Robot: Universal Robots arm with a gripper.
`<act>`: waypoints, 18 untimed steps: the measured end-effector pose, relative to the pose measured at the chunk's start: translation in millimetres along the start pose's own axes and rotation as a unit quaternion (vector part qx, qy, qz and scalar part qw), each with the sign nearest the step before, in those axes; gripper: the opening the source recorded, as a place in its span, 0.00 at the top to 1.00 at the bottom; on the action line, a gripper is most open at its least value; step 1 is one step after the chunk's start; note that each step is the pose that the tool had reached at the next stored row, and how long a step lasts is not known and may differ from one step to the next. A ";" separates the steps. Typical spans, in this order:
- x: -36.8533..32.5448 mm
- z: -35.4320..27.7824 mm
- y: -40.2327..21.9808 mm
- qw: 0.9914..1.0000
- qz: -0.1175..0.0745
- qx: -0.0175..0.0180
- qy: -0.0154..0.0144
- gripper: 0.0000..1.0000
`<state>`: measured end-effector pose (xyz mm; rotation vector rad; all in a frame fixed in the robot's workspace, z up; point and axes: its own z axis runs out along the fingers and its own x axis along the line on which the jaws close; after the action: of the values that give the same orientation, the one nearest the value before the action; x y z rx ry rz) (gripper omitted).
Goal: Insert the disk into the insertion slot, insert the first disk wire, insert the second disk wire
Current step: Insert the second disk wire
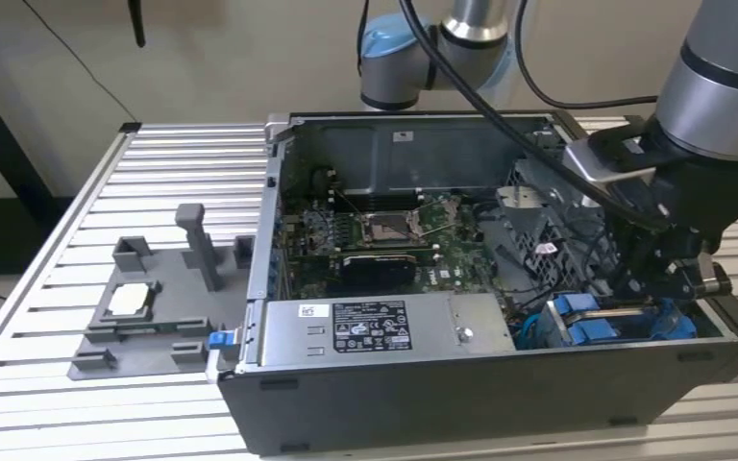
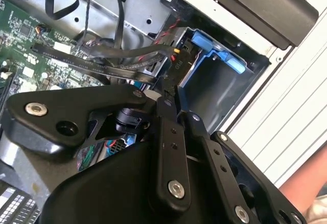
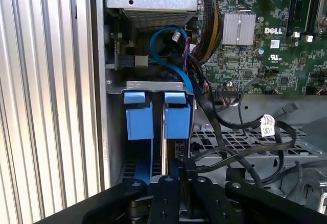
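Disk sits upright in slot between two blue caddies, one gripper closed narrow at the black cable's end beside it, exterior view's right.

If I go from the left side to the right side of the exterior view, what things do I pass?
Grey plastic holder on the slatted table → silver labelled box in the open computer case → blue drive bay fittings → gripper.

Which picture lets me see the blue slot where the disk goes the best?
The first wrist view: it looks straight onto the insertion slot, showing its two blue fittings and grey metal bracket. The exterior view shows the slot small, partly behind the arm. The second wrist view shows one blue corner of it past the pincer.
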<state>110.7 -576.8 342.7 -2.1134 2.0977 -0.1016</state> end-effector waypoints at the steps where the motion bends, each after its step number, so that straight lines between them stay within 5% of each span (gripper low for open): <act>1: 0.0 0.6 0.1 1.000 0.000 0.002 0.000 0.84; 18: 0.1 1.5 2.6 1.000 0.000 0.004 -0.001 0.84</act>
<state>108.4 -576.8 340.8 -2.1084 2.0924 -0.1058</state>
